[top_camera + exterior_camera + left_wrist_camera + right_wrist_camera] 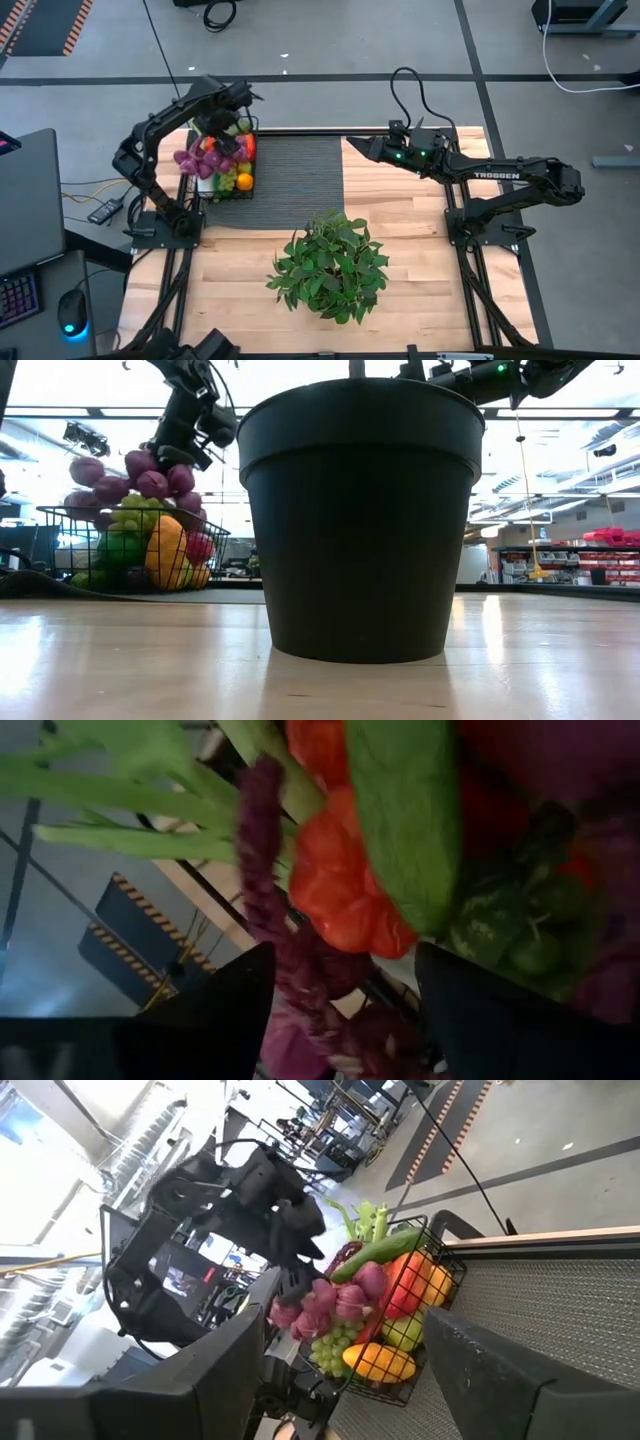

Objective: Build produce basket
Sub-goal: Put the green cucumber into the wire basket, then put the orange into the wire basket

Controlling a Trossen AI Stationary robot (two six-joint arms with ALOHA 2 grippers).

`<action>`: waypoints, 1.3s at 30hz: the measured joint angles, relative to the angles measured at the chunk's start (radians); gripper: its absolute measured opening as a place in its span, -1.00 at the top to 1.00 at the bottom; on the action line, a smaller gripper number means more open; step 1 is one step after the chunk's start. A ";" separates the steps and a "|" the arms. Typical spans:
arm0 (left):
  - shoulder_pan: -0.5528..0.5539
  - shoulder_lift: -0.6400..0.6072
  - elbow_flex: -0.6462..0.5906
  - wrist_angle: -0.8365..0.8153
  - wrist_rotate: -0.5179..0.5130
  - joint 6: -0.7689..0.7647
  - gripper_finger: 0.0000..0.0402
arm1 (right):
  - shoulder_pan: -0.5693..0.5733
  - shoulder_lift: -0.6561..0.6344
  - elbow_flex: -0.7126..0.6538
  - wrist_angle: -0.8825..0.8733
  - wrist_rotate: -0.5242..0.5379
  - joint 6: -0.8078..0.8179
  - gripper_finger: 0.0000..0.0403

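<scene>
Left tool [222,128] hangs over the basket [246,187], purple bulb string [275,920] between its fingers.

basket [60,520]: thin black wire mesh, metal by its look
produce [165,550]: smooth, slightly glossy plastic
bench [420,270]: pale wood planks, soft sheen
mat [295,170]: dark, ribbed, matt
pot [360,510]: black plastic, matt, smooth

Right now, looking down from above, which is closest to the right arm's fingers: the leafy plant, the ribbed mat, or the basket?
1. The ribbed mat, just beside the right gripper.
2. The leafy plant, on the table's near part.
3. The basket, across the mat, under the left gripper.
</scene>
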State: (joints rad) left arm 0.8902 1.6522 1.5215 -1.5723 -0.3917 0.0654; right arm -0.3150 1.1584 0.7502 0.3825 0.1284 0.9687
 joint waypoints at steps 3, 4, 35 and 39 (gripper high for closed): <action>0.000 -0.007 0.046 0.001 -0.001 0.002 -0.25 | -0.001 0.000 0.000 -0.006 0.000 -0.001 -0.37; 0.000 -0.010 0.065 0.001 0.000 0.006 -0.25 | -0.001 0.000 0.000 -0.008 0.000 -0.001 -0.37; -0.526 0.076 0.428 0.262 0.506 0.041 -0.27 | 0.212 -0.001 0.000 -1.128 -0.068 0.048 -0.37; -0.579 0.122 0.428 0.303 0.568 -0.006 -0.28 | 0.342 -0.001 0.000 -1.221 -0.009 0.157 -0.37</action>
State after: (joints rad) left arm 0.3108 1.7747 1.9497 -1.2696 0.1767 0.0594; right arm 0.0272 1.1576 0.7506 -0.8383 0.1193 1.1258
